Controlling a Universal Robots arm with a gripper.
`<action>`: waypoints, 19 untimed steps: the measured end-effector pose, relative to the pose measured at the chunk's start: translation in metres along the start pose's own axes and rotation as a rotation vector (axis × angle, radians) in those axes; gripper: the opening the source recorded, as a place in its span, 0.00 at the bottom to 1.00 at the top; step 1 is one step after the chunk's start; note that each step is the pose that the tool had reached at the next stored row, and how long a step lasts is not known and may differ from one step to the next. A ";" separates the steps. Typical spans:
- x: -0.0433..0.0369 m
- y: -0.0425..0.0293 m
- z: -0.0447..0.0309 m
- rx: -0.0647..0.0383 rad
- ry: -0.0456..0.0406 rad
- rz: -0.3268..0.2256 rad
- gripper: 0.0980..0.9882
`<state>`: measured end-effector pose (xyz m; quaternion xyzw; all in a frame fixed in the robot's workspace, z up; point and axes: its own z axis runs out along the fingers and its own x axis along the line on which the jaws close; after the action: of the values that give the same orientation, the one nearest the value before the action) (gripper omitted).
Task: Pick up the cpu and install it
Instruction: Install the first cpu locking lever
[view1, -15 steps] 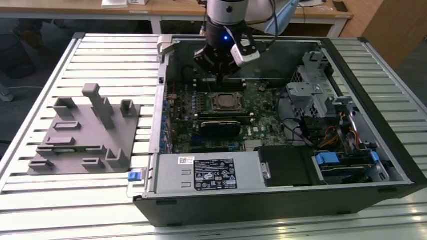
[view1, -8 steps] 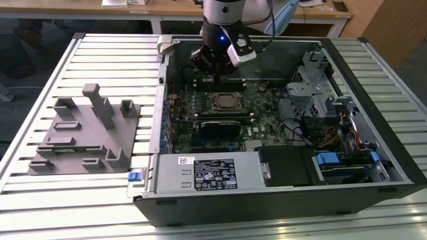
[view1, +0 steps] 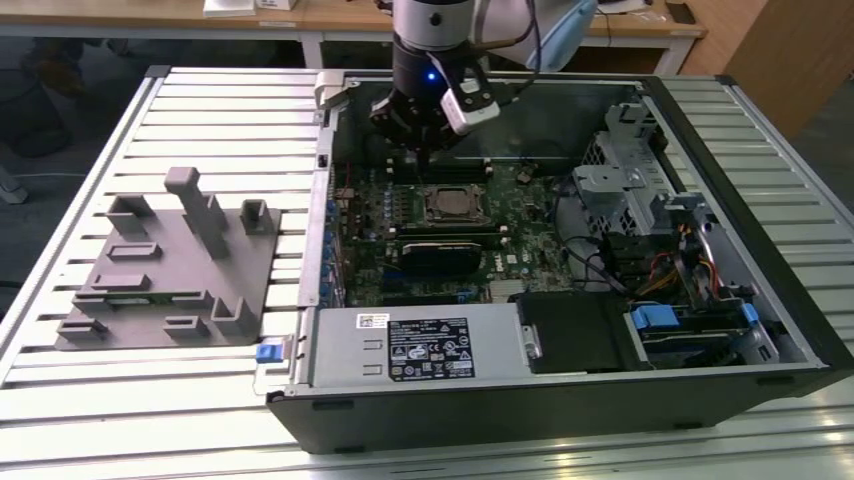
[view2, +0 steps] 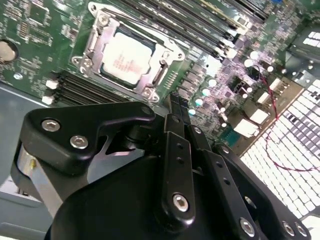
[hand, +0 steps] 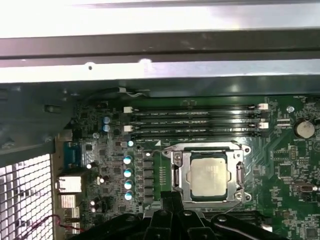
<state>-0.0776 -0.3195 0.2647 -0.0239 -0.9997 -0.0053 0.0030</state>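
Matt silver metal cpu (hand: 208, 176), glossy black tool (view2: 177, 117)

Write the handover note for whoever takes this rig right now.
Gripper: fingers together, holding nothing, hanging just beside the socket inside the open case.
Cpu: already lying flat in the socket on the motherboard, metal top up.
Grey fixture: on the table to the exterior view's left.
Done: cpu placed.
Left: whether the socket is latched cannot be told; check it.
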 end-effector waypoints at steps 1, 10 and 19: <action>0.0018 0.0002 0.0002 0.000 0.0000 0.000 0.01; 0.0158 0.0044 0.0028 0.000 0.0000 -0.001 0.01; 0.0246 0.0100 0.0051 0.000 -0.0001 -0.001 0.01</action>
<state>-0.1018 -0.3083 0.2599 -0.0234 -0.9997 -0.0053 0.0029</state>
